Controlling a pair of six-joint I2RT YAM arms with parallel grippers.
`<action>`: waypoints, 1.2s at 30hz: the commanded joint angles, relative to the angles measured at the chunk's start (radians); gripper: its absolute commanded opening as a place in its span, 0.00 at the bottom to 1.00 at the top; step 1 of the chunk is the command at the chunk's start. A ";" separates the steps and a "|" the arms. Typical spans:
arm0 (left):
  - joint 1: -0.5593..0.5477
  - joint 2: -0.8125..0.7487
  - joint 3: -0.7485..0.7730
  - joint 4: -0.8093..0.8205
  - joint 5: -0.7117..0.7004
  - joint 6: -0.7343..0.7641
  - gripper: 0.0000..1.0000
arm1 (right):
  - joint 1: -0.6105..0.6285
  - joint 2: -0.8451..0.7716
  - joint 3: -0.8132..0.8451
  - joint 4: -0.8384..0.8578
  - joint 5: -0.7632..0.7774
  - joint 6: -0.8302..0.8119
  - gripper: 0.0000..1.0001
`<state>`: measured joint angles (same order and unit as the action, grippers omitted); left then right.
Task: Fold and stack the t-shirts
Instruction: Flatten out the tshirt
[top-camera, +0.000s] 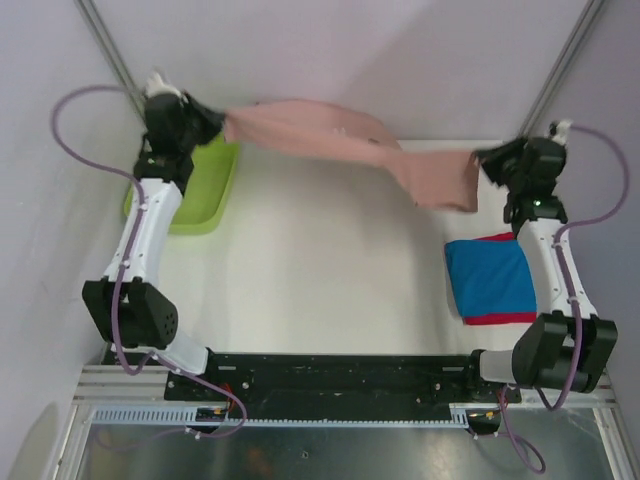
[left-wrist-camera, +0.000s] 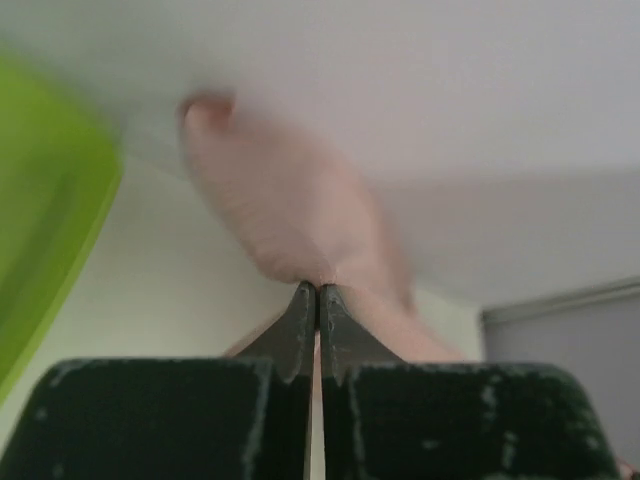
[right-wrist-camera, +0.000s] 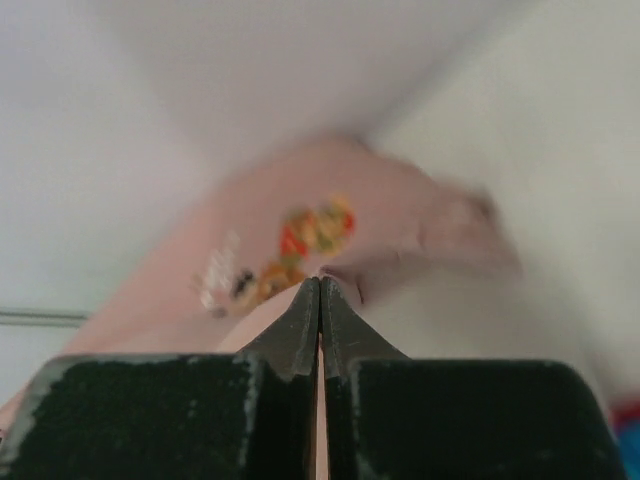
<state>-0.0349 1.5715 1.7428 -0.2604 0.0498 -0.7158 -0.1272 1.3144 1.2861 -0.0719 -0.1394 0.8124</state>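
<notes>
white table (top-camera: 320, 300), pale walls | dusty-pink cloth t-shirt (top-camera: 330, 135) stretched in air over table's far side | folded blue-over-red t-shirt stack (top-camera: 490, 278) near right arm | left gripper (top-camera: 220, 125), right gripper (top-camera: 483, 160) each pinched closed on a pink end | step: likely spreading before fold | next: lower flat, even tension | wrist views blurred, grip depth unclear

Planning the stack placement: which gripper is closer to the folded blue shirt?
Right. The right gripper, shut on the pink shirt, hangs just beyond the blue shirt. The left gripper holds the other end across the table, by the green tub.
</notes>
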 joint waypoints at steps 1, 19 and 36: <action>0.002 -0.029 -0.347 -0.050 0.017 -0.021 0.00 | 0.004 0.022 -0.191 -0.176 -0.004 -0.046 0.00; 0.014 -0.077 -0.729 -0.212 -0.172 0.076 0.00 | 0.154 0.168 -0.319 -0.374 -0.011 -0.202 0.00; 0.030 -0.567 -0.734 -0.289 -0.118 0.201 0.00 | 0.135 -0.353 -0.198 -0.555 0.015 -0.217 0.00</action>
<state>-0.0147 1.1736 0.9329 -0.5426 -0.0952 -0.5732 0.0162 1.0672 0.9836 -0.5938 -0.1383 0.6014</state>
